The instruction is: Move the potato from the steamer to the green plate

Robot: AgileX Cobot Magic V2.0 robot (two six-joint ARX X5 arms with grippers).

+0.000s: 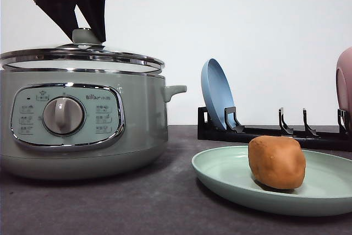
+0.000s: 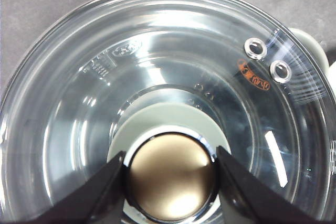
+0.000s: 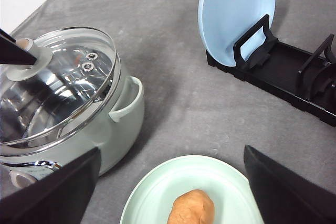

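Note:
The potato (image 1: 276,162), an orange-brown lump, lies on the pale green plate (image 1: 220,171) at the front right; the right wrist view shows the potato (image 3: 193,208) on the green plate (image 3: 157,192) too. The sage-green steamer (image 1: 82,130) stands at the left with its glass lid (image 1: 82,58) held just above it. My left gripper (image 1: 87,34) hangs over the lid. In the left wrist view its fingers (image 2: 113,182) press both sides of the metal knob (image 2: 170,177). My right gripper (image 3: 172,150) is open, high above the plate and potato.
A black dish rack (image 1: 275,133) stands behind the green plate, with a blue plate (image 1: 216,93) upright in its left slot. A pink plate (image 1: 345,81) shows at the right edge. The steamer's side handle (image 1: 175,90) points toward the rack.

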